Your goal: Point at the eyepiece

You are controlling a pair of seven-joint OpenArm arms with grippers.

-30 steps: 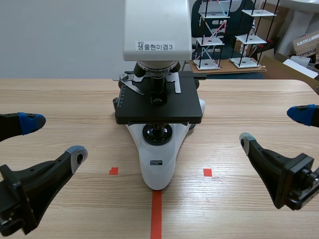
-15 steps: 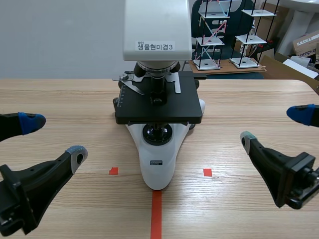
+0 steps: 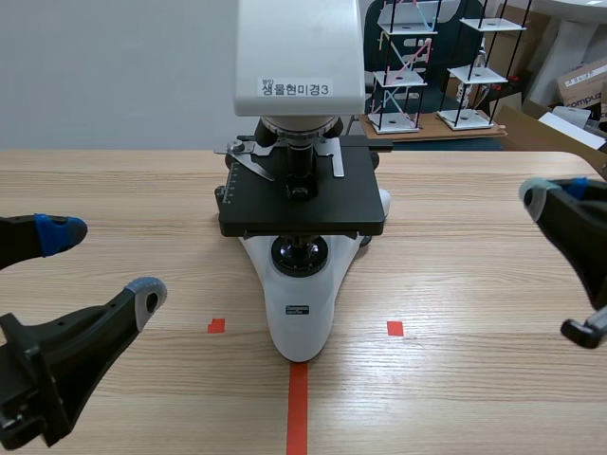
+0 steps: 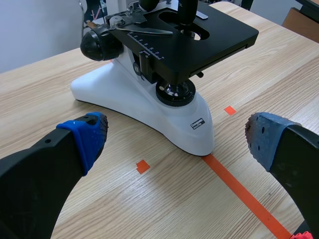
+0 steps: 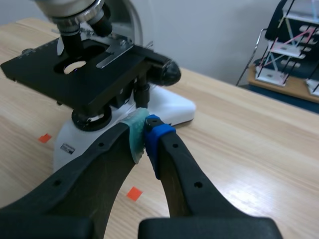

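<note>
Wooden table (image 3: 474, 190), microscope (image 3: 302, 313), right pincer (image 5: 145, 135) closed, plainest in its wrist view

A light wooden table (image 3: 114, 190) holds a white microscope (image 3: 302, 204) with a black stage. An orange-red tape line (image 3: 297, 408) meets its base, with a small tape square (image 3: 216, 326) on either side.

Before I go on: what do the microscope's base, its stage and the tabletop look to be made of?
Base: glossy white with smoothly moulded curves and soft highlights, likely plastic or painted metal. Stage: matte black, flat and sharp-edged with little glare, probably coated metal. Tabletop: light wood grain with a smooth satin finish, likely laminate or veneer.
</note>
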